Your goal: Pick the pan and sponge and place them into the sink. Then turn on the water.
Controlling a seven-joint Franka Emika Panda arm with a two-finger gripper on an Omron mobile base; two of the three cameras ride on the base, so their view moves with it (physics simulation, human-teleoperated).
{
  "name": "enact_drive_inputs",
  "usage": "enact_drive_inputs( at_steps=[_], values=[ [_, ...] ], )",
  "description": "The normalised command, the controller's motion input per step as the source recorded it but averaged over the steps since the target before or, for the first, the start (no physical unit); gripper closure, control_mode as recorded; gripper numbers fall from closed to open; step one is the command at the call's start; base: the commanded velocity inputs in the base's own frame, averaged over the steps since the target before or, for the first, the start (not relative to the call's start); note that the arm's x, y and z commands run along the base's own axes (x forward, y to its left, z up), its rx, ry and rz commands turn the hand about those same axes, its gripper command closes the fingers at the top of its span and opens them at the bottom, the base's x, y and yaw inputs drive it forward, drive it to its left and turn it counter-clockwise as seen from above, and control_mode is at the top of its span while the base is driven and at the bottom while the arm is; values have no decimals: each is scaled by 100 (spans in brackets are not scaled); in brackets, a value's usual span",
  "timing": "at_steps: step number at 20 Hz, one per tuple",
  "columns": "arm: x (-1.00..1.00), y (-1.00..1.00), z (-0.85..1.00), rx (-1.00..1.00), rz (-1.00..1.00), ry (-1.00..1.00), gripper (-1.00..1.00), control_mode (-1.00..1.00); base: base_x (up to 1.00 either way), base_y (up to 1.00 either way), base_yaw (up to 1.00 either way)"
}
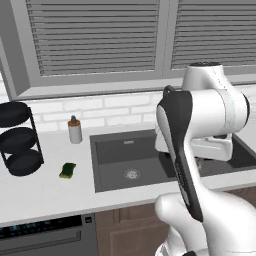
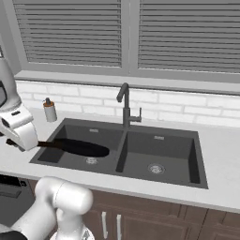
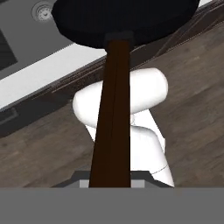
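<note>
Even, diffuse rendered light, no clear source. Soft shading inside the sink (image 2: 197,159) basins; faint shadow beside the rack (image 1: 20,137). No glare. Edges coarse and pixelated (low resolution). Pan (image 3: 127,17) reads near-featureless black in the hand view.

This is a home kitchen. A dark double-basin sink (image 2: 126,154) is set into a pale counter (image 1: 45,192), with a tall gooseneck faucet (image 2: 124,107) at the sink's 12 o'clock. Behind it runs a white brick-tile backsplash (image 2: 187,108) under a window with closed grey blinds (image 1: 95,35). A soap dispenser (image 1: 75,130) stands at the sink's 10 o'clock. Wooden cabinet doors (image 2: 154,220) sit below the counter, beside a dishwasher front (image 1: 42,235).
</note>
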Motion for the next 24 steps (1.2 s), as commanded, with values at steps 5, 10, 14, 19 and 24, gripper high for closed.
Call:
enact_drive_inputs(
  at_steps=[5, 10, 14, 19, 24],
  values=[
    [43, 18, -12, 9, 14, 0, 100, -100, 0, 0, 0],
    [25, 23, -23, 10, 16, 0, 100, -100, 0, 0, 0],
    [43, 37, -41, 5, 10, 0, 100, -100, 0, 0, 0],
    [48, 27, -31, 4, 0, -9, 100, -100, 0, 0, 0],
    [48, 4, -19, 1, -3, -10, 100, -100, 0, 0, 0]
  ],
)
